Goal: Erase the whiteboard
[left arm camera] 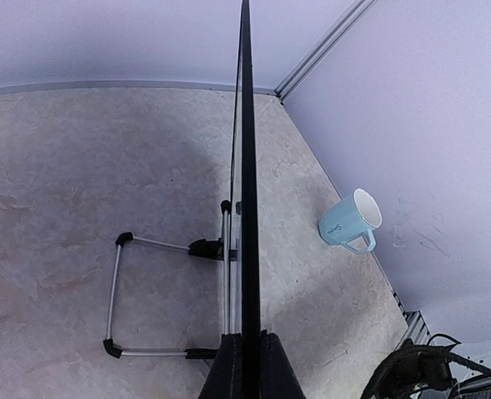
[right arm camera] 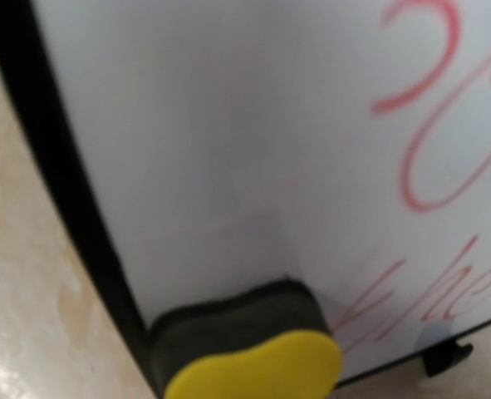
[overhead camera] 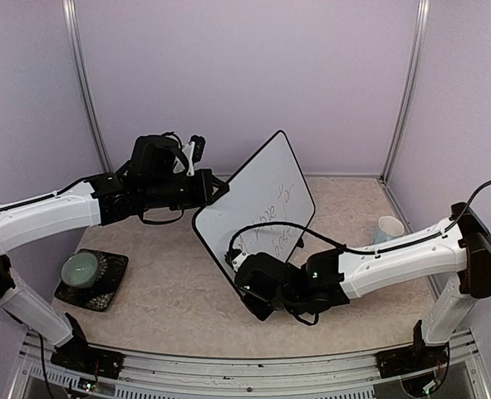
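The large flat white whiteboard with a thin black frame (overhead camera: 266, 187) bears cursive handwriting (right arm camera: 419, 303), red in the right wrist view, where only "Whe" near its lower edge reads, while small dark lettering on the pale blue mug (left arm camera: 351, 222) stays illegible.

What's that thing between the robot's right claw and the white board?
A yellow eraser with a dark felt pad, held by the right gripper against the whiteboard; the right wrist view shows it.
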